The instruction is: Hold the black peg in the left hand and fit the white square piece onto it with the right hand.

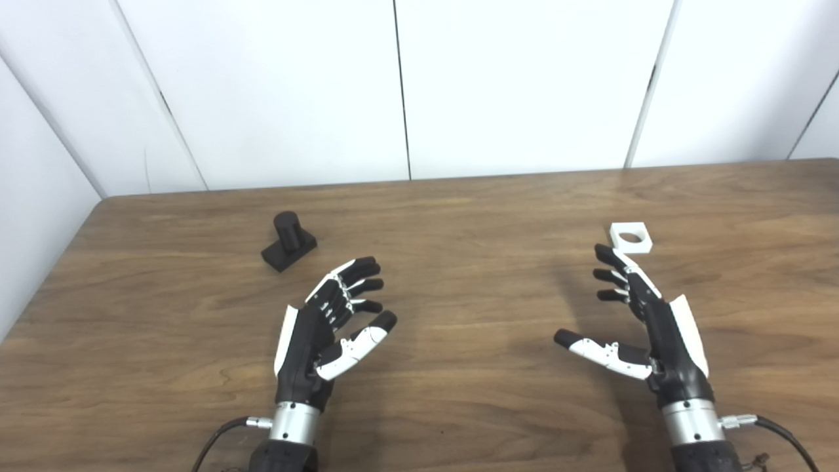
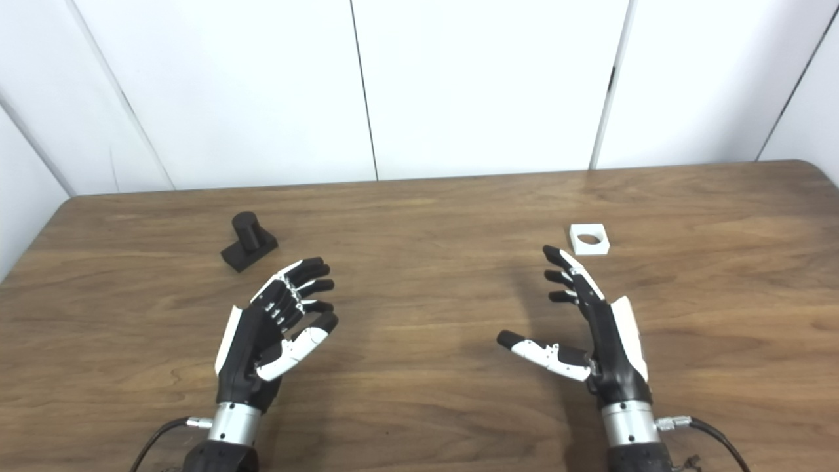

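The black peg [image 1: 288,240], a short cylinder on a rectangular black base, stands upright on the wooden table [image 1: 459,216] at the left. My left hand [image 1: 331,326] hovers open a little nearer and to the right of it, holding nothing. The white square piece [image 1: 630,237] with a round hole lies flat on the right side. My right hand [image 1: 639,328] is open just below it, its fingertips [image 1: 606,252] close to the piece's near edge without touching, thumb spread to the left.
White wall panels [image 1: 406,85] rise behind the table's far edge. The table's left edge [image 1: 59,262] runs diagonally past the peg. Cables [image 1: 780,432] trail from both wrists at the bottom.
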Controlling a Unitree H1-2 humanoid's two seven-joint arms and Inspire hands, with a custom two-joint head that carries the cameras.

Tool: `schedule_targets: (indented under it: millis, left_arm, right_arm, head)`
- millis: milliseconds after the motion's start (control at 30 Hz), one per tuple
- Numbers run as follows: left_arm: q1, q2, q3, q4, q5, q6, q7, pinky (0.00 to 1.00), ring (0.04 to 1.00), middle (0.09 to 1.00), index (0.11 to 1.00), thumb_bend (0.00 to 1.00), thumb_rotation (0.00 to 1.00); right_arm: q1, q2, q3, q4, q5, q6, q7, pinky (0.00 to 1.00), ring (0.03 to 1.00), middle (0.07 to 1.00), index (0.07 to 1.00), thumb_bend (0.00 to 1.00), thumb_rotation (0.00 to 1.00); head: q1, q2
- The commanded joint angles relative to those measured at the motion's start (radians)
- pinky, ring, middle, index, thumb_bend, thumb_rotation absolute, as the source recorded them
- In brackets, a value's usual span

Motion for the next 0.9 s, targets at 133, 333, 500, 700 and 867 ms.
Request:
schedule_targets:
  millis: [133, 333, 500, 700, 867]
  left_arm:
    - [-0.008, -0.012, -0.010, -0.015, -0.011, -0.011, -0.001, 0.58, 0.706, 0.761, 0.768, 0.71, 0.21]
    - [-0.012, -0.032, -0.028, 0.019, 0.034, -0.022, 0.018, 0.56, 0.666, 0.724, 0.754, 0.70, 0.18]
    - [-0.015, -0.047, -0.040, 0.037, 0.079, -0.026, 0.035, 0.58, 0.680, 0.730, 0.754, 0.70, 0.15]
    - [-0.018, -0.056, -0.043, 0.066, 0.078, -0.060, 0.047, 0.58, 0.687, 0.733, 0.750, 0.70, 0.12]
    - [-0.017, -0.055, -0.044, 0.059, 0.089, -0.048, 0.054, 0.58, 0.694, 0.736, 0.748, 0.69, 0.10]
  right_arm:
    - [-0.009, 0.020, -0.011, -0.019, -0.002, -0.043, -0.026, 0.68, 0.790, 0.867, 0.854, 0.79, 0.34]
    - [-0.006, -0.004, -0.030, 0.012, 0.030, -0.074, -0.022, 0.68, 0.783, 0.869, 0.853, 0.80, 0.36]
    - [0.000, -0.016, -0.048, 0.018, 0.084, -0.073, 0.007, 0.73, 0.808, 0.893, 0.871, 0.79, 0.34]
    - [0.003, -0.019, -0.057, 0.019, 0.107, -0.068, 0.017, 0.75, 0.826, 0.907, 0.880, 0.78, 0.29]
    - [0.005, -0.013, -0.059, 0.012, 0.067, -0.075, 0.000, 0.68, 0.801, 0.875, 0.860, 0.80, 0.31]
  head:
    - [0.063, -0.014]
    - [0.184, -0.044]
    - [0.227, -0.059]
    - [0.245, -0.074]
    - [0.232, -0.072]
